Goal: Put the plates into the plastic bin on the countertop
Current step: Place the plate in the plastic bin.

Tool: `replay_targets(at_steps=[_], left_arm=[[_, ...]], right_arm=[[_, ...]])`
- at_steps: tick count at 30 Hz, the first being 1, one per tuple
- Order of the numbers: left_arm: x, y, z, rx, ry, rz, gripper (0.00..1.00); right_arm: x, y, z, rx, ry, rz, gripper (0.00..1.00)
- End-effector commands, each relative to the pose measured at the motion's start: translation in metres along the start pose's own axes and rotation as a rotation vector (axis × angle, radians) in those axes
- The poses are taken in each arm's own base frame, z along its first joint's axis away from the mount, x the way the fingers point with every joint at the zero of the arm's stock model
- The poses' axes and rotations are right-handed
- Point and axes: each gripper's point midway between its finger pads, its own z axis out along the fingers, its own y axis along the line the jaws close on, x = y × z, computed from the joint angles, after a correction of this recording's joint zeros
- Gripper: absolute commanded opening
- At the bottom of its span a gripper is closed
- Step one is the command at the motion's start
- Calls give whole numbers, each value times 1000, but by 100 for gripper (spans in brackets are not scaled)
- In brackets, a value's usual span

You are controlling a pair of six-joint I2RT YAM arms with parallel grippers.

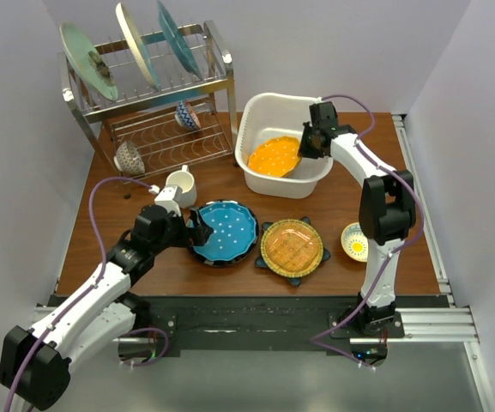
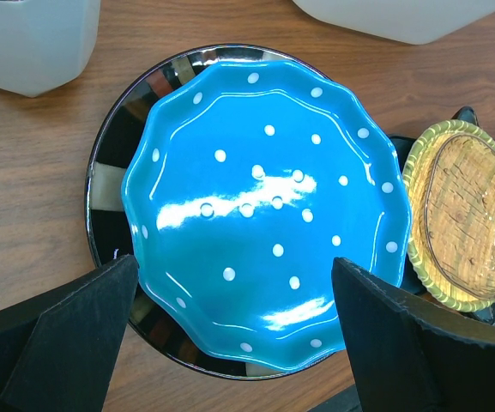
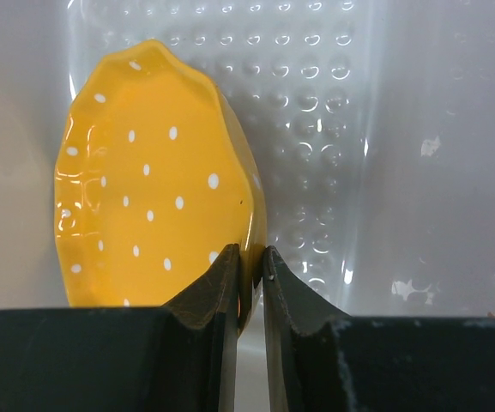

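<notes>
While right end effector [image 3: 249, 254] pinches orange plate [image 3: 153, 180] — left end effector [image 2: 234, 261] gapes.

Five loose plates [image 1: 274, 156], three racked plates [image 1: 88, 60], three bowls [image 1: 355, 241], one mug [image 1: 181, 184], one bin [image 1: 264, 107], one rack [image 1: 217, 64].

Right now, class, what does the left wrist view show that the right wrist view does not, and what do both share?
Only left wrist: the blue dotted plate stacked on a black-rimmed plate, the amber plate beside it, the left tool open. Only right wrist: the orange dotted plate inside the plastic bin, its rim pinched by the right tool. Both: a white-dotted scalloped plate and dark tool fingers.
</notes>
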Motion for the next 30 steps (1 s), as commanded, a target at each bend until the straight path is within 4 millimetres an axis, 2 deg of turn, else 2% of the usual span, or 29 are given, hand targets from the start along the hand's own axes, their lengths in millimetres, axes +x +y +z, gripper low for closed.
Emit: replay_targets(at_steps=[1,12,19,22,28,30], left_arm=[[-8,-8,-1,37,-29,18,100],[-7,-9,-1,38,-29,18,100],[-9,-10,-2,41,-34,21,100],[-9,-10,-2,40,-33,21,100],[-9,-10,-2,40,-32,22,100],[-10,-10,-2,39,-34,23,100]], right_arm=[[-44,32,-17,-97,-123,-5,0],[-25,24,2,-63,-45,-35,8],[-10,18,15,-45,14,-47,18],[-6,17,16,-41,26,-53,29],[-7,21,15,-61,31,-50,40],[-8,21,13,-60,28,-54,47]])
